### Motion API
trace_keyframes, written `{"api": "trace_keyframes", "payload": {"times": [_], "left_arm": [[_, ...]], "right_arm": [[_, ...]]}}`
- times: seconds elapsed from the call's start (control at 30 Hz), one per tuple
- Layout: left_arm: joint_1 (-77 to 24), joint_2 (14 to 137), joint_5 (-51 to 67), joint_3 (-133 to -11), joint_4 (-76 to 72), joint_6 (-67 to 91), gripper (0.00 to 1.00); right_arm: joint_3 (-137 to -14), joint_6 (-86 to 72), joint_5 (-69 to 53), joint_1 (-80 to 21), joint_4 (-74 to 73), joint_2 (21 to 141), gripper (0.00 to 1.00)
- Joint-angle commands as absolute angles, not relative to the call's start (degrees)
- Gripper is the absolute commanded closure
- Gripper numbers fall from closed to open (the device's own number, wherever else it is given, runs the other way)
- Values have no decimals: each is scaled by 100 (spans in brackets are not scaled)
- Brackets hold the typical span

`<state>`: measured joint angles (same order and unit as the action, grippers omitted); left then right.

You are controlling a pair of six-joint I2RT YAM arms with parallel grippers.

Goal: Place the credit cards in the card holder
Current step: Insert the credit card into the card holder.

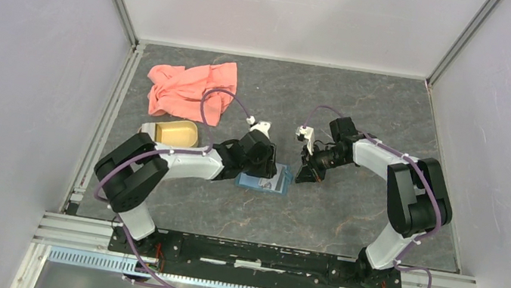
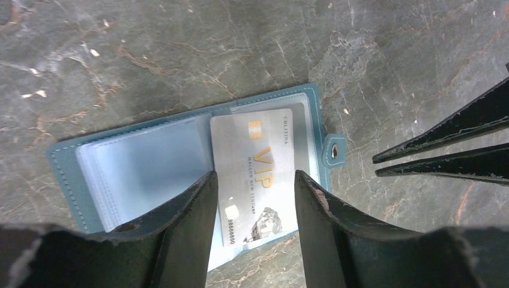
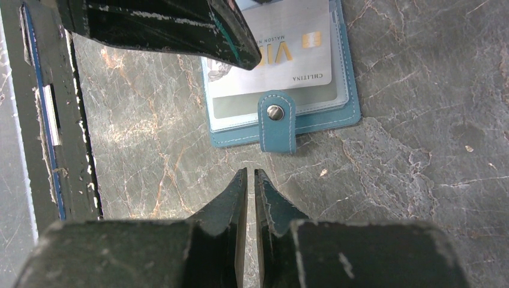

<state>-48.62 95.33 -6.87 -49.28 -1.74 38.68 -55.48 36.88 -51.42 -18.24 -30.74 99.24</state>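
Likely the pale credit card (image 2: 252, 150), half-tucked in the open card holder (image 2: 63, 174) on the worktop (image 1: 364, 114), may jam or shove the holder: left end effector (image 2: 253, 175) parted astride it, right end effector (image 3: 251, 174) nearly shut, empty, at the holder's 3 o'clock.

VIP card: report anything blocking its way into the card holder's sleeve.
Nothing visible blocks it. The VIP card lies on the open card holder, far end seemingly at the clear sleeve. The left fingers straddle it; the right fingers sit beyond the snap tab.
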Motion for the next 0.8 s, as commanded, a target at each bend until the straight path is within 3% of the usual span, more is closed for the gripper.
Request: {"api": "trace_keyframes", "payload": {"times": [0.0,0.33,0.77], "left_arm": [[-4896,9689,-317,-5158,-228,3834,45],[-4939,9747,-26,-5289,-360,3888,45],[-4939,9405,-754,-5151,228,3529,44]], "right_arm": [[-5615,3693,-5203,-1802,-3010,9870,86],[-5607,3694,-5212,-1809,-3012,9835,86],[-5588,3601,-5174,-1927,-2958,9978,89]]}}
